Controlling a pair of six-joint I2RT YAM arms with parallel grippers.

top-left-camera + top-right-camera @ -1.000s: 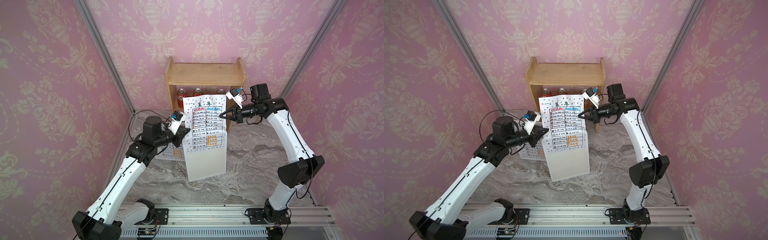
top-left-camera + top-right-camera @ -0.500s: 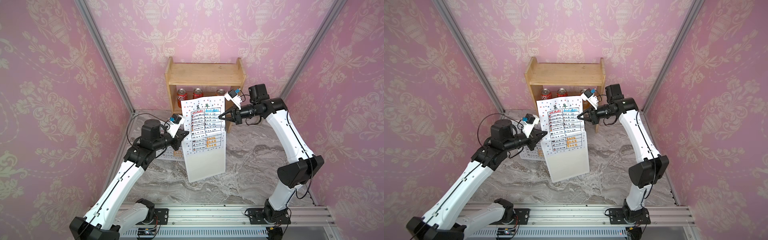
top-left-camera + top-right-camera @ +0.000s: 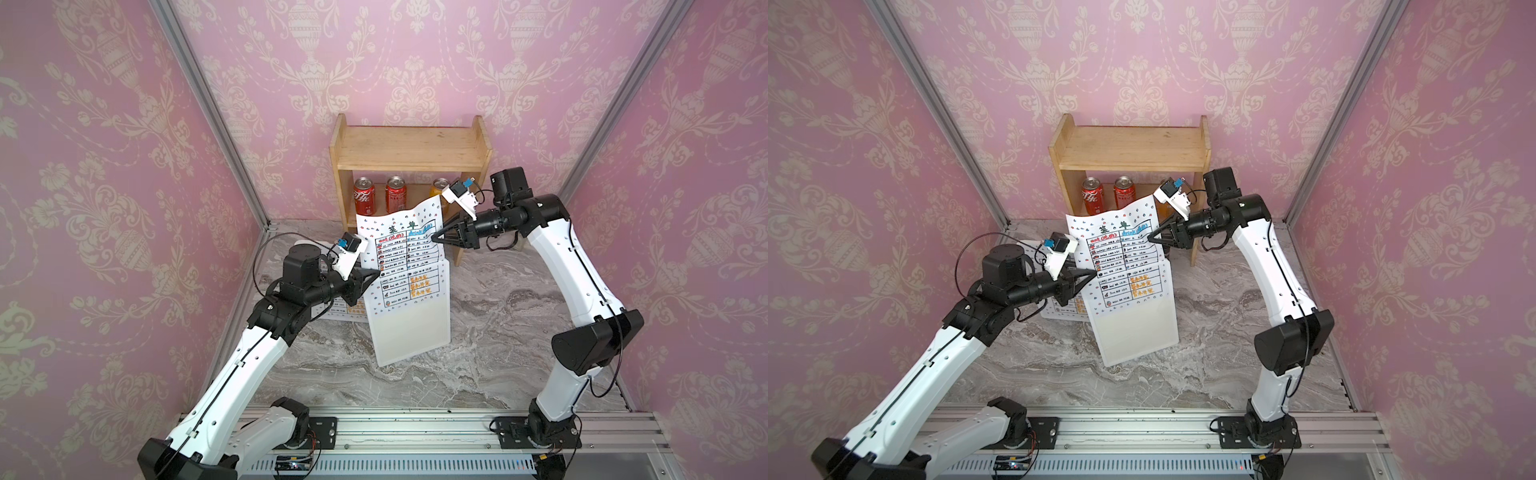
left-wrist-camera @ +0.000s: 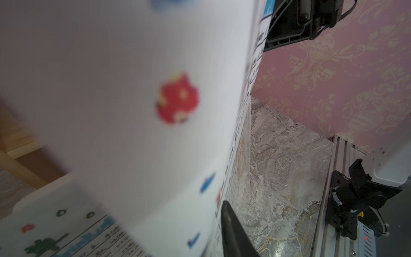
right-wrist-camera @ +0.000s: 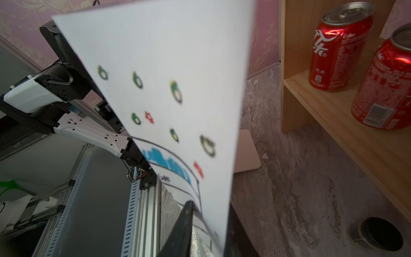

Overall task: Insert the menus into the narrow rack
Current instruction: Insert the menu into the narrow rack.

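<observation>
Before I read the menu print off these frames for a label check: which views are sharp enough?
Left wrist: the upright menu fills much of the frame, badly blurred; right wrist: its near print is soft, while the cola cans are crisp with bright glare; both top views: evenly lit, its ruled grid sharp.

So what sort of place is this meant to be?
Probably a staged café corner inside a test booth: pink wallpaper, a wooden shelf holding soda cans, a printed menu and bare aluminium framing.
</observation>
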